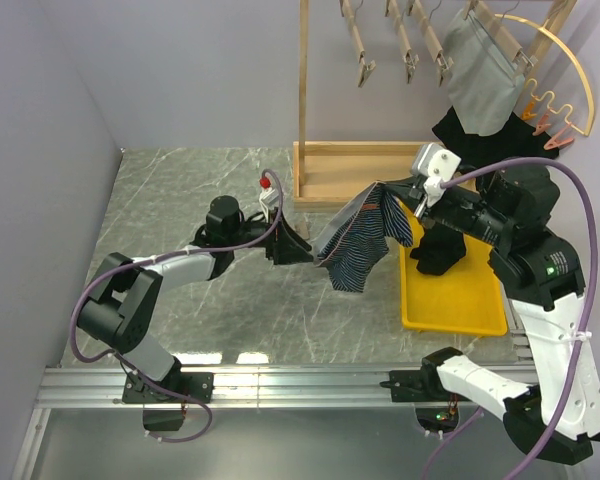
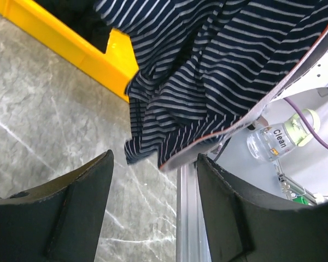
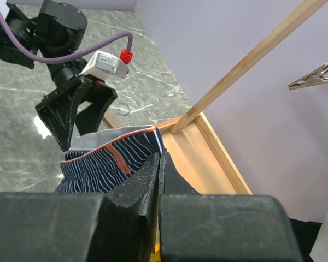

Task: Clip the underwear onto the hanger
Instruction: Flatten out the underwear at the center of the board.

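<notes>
My right gripper [image 1: 413, 193] is shut on the waistband of navy striped underwear [image 1: 360, 238], which hangs above the table left of the yellow tray. In the right wrist view the pinched corner [image 3: 159, 146] shows a grey waistband with an orange edge. My left gripper [image 1: 302, 252] is open and empty, just left of the hanging cloth; in the left wrist view the striped fabric [image 2: 208, 71] hangs beyond the fingers [image 2: 229, 202]. Wooden clip hangers [image 1: 405, 45] hang on the rack at the top; grey underwear [image 1: 480, 75] is clipped to one.
A yellow tray [image 1: 460, 300] at the right holds dark garments [image 1: 442, 255]. The rack's wooden base [image 1: 355, 170] and post [image 1: 303, 80] stand behind. An orange hanger [image 1: 565, 95] hangs at the top right. The metal rail [image 1: 280, 385] runs along the near edge.
</notes>
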`<state>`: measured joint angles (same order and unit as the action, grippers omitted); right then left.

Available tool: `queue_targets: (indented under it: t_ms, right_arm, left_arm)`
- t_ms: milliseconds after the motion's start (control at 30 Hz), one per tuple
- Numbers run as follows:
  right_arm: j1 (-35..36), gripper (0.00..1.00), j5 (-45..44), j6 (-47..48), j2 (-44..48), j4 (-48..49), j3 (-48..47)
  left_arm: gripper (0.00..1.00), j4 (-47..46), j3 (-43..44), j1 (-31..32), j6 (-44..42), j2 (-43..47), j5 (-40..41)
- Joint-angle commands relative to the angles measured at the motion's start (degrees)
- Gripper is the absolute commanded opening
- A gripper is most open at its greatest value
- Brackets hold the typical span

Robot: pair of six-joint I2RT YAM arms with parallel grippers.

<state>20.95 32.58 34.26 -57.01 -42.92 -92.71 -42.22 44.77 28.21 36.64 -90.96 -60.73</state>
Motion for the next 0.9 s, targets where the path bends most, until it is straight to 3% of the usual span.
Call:
queue_targets:
  t_ms: [0, 133, 233, 333, 367, 400, 433, 467, 533, 600, 633, 700, 733, 800, 867]
  right_arm:
    - [-0.3, 0.00, 0.9, -1.4, -0.3, 2.4, -3.0]
    - [-0.3, 0.00, 1.3, -2.5, -0.6, 2.7, -3.8]
    - [-0.3, 0.00, 2.0, -3.8, -0.8, 3.0, -4.7]
    - [-0.3, 0.00, 1.3, -5.2, -0.9, 3.6, -4.9]
    - [-0.2, 0.00, 0.9, -5.6, -0.9, 3.8, -4.9]
    - [-0.3, 0.00, 0.5, -5.7, -0.8, 3.8, -4.7]
    - [-0.4, 0.00, -0.6, -5.7, -0.6, 3.9, -4.0]
    - [-0.4, 0.00, -1.4, -5.3, 0.0, 3.7, -3.2]
    - [-0.4, 0.00, -5.0, -5.3, 1.0, 4.3, 1.4]
    - [-0.4, 0.00, -8.6, -3.6, 3.0, 5.6, 6.6]
    - [-0.4, 0.00, -11.9, -2.9, 3.4, 6.1, 12.7]
    - [-0.4, 0.00, -11.1, -3.8, 4.1, 6.7, 17.6]
    - [-0.3, 0.00, -9.0, -5.7, 4.2, 6.6, 18.3]
    - [-0.2, 0.00, -6.0, -7.4, 4.8, 8.5, 19.9]
    - [-0.4, 0.00, -6.7, -8.1, 4.1, 9.3, 19.9]
  left_arm:
    - [0.68, -5.7, 1.1, 0.9, 2.1, 1.2, -1.3]
    - [0.66, -3.9, 1.6, 2.7, 0.7, 0.8, 0.4]
    - [0.57, -2.3, 1.9, 3.5, 0.0, 0.2, 2.6]
    - [0.39, -0.3, 2.9, 3.8, -0.8, -0.4, 3.0]
    - [0.25, 2.2, 3.6, 3.7, -2.0, -0.3, 2.7]
    - [0.18, 4.6, 4.3, 3.5, -3.5, -0.2, 2.1]
    - [0.11, 8.4, 5.3, 3.1, -5.5, 0.4, 1.8]
    - [0.00, 21.3, 9.6, 1.4, -8.9, 1.0, 2.2]
    - [0.00, 38.9, 16.7, -3.0, -24.3, 1.4, 9.6]
    - [0.00, 57.4, 27.3, -4.1, -39.9, 2.4, 23.4]
    - [0.00, 59.7, 29.2, -2.3, -43.9, 3.5, 40.4]
    - [0.00, 65.3, 29.4, 1.4, -53.7, 6.1, 53.5]
    - [0.00, 66.7, 29.5, 4.2, -55.3, 6.7, 56.1]
    - [0.00, 73.4, 31.1, 2.9, -54.0, 7.1, 50.5]
    - [0.00, 77.1, 33.0, 3.3, -53.0, 6.4, 51.7]
